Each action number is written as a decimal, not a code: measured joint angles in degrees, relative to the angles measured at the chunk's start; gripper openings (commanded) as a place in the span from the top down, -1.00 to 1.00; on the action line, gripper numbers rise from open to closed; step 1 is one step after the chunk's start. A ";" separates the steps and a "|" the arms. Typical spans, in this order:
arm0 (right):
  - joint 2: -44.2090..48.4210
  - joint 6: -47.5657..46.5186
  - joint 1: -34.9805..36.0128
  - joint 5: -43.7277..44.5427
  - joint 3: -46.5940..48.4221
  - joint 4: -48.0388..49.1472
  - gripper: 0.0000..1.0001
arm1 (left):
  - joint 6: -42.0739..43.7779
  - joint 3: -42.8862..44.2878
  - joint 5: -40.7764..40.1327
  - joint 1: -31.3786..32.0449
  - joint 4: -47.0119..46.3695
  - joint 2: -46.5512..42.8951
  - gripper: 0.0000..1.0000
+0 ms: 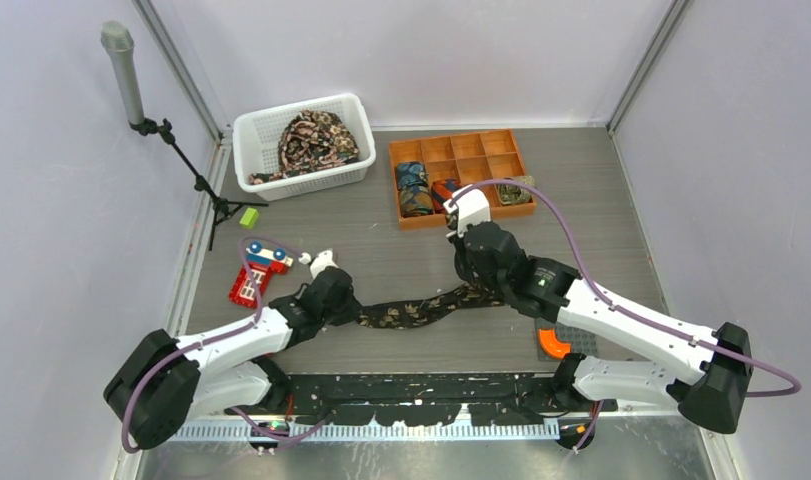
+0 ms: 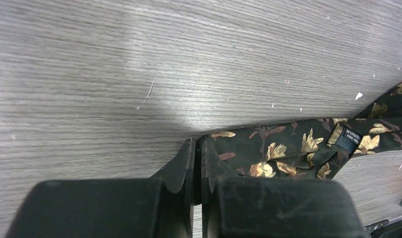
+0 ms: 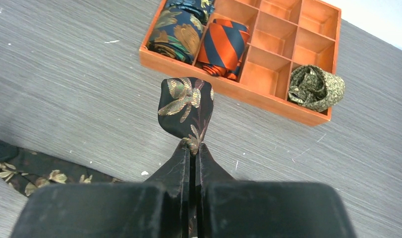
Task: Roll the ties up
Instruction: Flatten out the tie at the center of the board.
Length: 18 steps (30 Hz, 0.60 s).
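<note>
**Both ends of the tie are pinched, with the tie stretched across the near surface**

I am working on a grey wood-grain surface [image 1: 381,250] walled on three sides. A white basket [image 1: 249,140] at the far left holds a heap of ties [image 1: 311,138]. An orange tray [image 1: 399,185] of compartments sits just to its right.

The black floral tie [image 1: 421,312] lies flat and slightly wavy between my two arms, close to the near edge. Its left end runs into the left end effector [image 2: 198,144], whose fingers are drawn together to a thin slit with the fabric's corner caught at the tips. Its right end rises off the surface into the right end effector [image 3: 193,148]. That one is clamped tight on it, and a folded loop of the fabric stands up past the tips.

Beyond the tie, bare surface reaches to the basket and the tray. A red and blue toy [image 1: 256,275] lies near the left end effector, and a green block [image 1: 248,216] sits further out. The tray's near wall stands just beyond the right end effector.

The tray's near row holds a blue floral roll [image 3: 176,27] and an orange and navy striped roll [image 3: 223,47] in neighbouring compartments. An olive roll [image 3: 315,87] sits at the right end. A small dark label [image 2: 348,140] shows on the tie's upper face.
</note>
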<state>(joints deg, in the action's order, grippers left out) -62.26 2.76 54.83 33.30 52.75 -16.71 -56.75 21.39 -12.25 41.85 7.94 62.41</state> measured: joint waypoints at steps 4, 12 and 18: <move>0.07 0.46 -2.56 0.33 -0.22 -0.83 1.00 | -0.09 -0.31 -0.70 0.02 1.31 -1.33 1.00; 3.48 -0.04 -17.35 -0.04 -0.26 -1.25 0.99 | 1.81 1.68 -10.23 -1.53 14.12 -17.55 1.00; 5.35 0.57 -28.87 0.37 -1.86 2.27 0.99 | 3.89 3.37 -15.78 -4.04 22.34 -25.81 1.00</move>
<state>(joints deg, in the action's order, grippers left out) -56.90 3.33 25.96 33.67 50.89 -14.44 -52.86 24.75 -28.03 37.80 30.28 36.60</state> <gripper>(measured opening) 0.053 0.031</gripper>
